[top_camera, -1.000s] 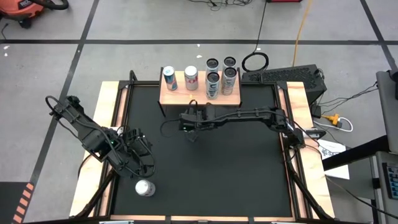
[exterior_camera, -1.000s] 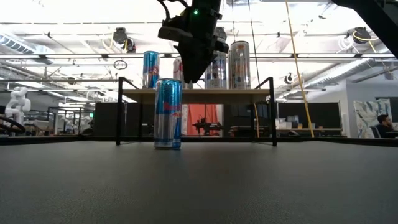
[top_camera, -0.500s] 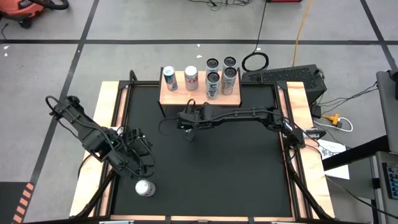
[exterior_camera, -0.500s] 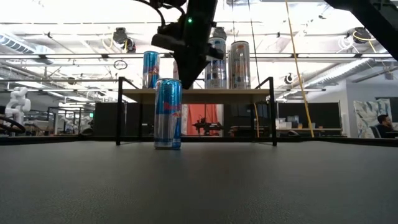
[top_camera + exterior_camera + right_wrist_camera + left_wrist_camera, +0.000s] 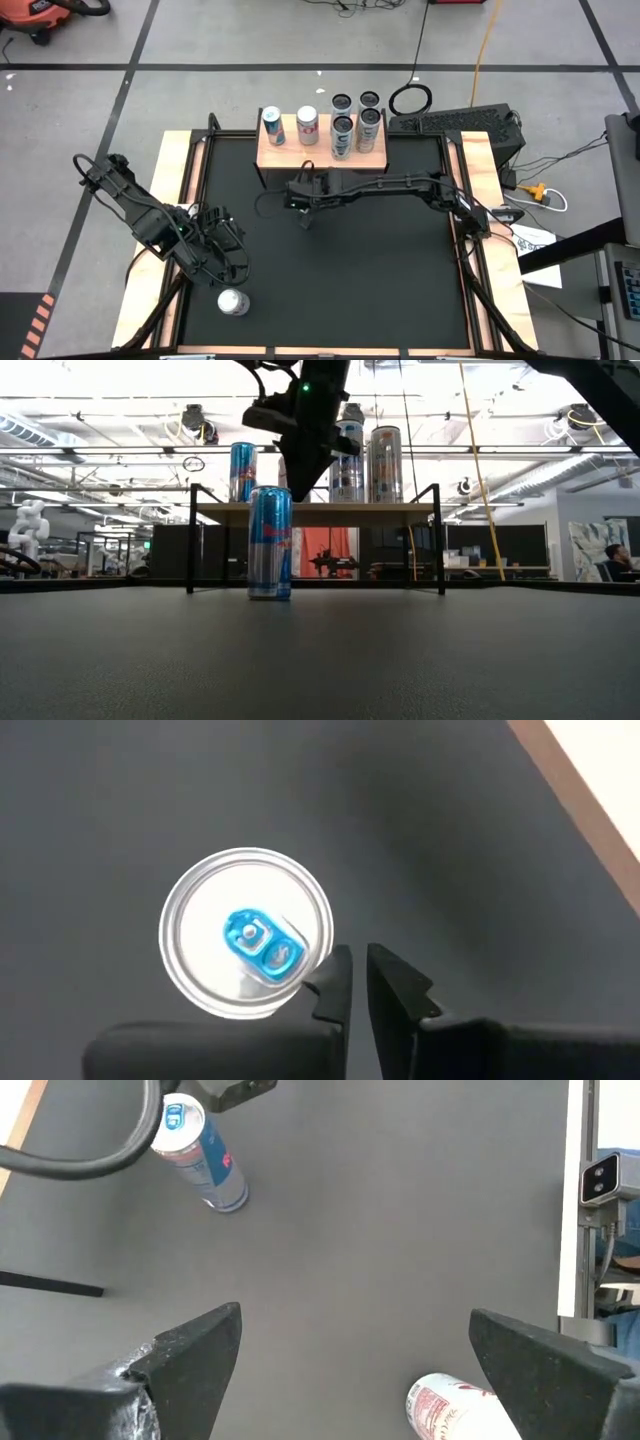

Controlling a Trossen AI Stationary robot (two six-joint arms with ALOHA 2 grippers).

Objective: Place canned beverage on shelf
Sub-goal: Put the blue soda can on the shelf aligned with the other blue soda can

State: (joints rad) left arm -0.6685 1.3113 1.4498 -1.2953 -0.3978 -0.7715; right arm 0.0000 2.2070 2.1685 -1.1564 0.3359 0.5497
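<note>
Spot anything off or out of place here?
One thing: the right gripper is shut on nothing, just above and beside the blue can standing on the mat before the shelf; the can sits outside its fingers. Nothing looks tipped or spilled. The left gripper waits open near a white can.

One camera looks straight down from high up and sees the whole table (image 5: pixel 330 260). One sits low on the table and looks across it into the room. Each wrist camera looks down close. All views but the high one share the blue can (image 5: pixel 270 542) standing there.
</note>
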